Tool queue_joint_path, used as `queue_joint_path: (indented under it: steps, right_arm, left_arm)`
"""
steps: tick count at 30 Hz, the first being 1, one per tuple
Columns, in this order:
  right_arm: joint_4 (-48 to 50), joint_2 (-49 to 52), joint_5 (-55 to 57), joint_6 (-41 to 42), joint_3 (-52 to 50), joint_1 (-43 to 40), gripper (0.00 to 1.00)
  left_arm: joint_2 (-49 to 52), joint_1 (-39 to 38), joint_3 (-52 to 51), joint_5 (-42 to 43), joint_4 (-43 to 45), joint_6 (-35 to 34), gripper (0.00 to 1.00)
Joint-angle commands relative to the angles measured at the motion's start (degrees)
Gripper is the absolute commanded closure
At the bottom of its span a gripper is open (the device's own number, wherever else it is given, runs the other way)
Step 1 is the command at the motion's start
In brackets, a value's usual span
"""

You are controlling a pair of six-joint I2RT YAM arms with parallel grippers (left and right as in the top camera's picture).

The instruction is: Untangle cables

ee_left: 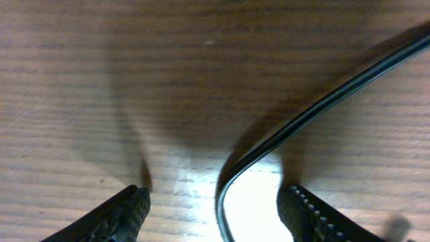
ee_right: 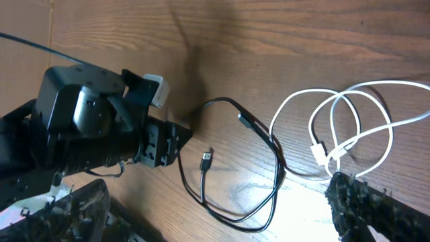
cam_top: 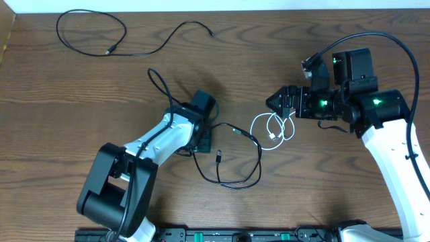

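One black cable [cam_top: 91, 33] lies spread out alone at the far left. A second black cable [cam_top: 236, 161] loops on the table's middle, and it also shows in the right wrist view [ee_right: 275, 168]. The white cable [cam_top: 272, 128] lies coiled just right of it, touching its side, and shows in the right wrist view [ee_right: 349, 128]. My left gripper [cam_top: 201, 141] is low on the table and open, with the black cable [ee_left: 322, 107] running between its fingers [ee_left: 218, 212]. My right gripper [cam_top: 277, 102] is open and empty above the white coil [ee_right: 218, 215].
The thicker black cord of the left arm [cam_top: 161, 84] arcs over the table behind it. The left arm's wrist [ee_right: 87, 128] fills the left of the right wrist view. The table's far edge [cam_top: 215, 8] runs along the top.
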Motion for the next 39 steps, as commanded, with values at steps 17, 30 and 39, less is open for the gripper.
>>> queue_joint_path:
  steps: [17,30,39]
  right_arm:
    - [-0.5,0.0,0.0,0.3,0.5,-0.2,0.01]
    - [-0.5,0.0,0.0,0.3,0.5,-0.2,0.01]
    - [-0.5,0.0,0.0,0.3,0.5,-0.1,0.01]
  left_arm:
    - [10.0,4.9,-1.2,7.7,1.3,0.8,0.7]
    - [8.9,4.9,0.4,7.7,-2.8,0.8,0.93]
    - [-8.5,4.9,8.3,12.8,-9.9,0.8,0.93]
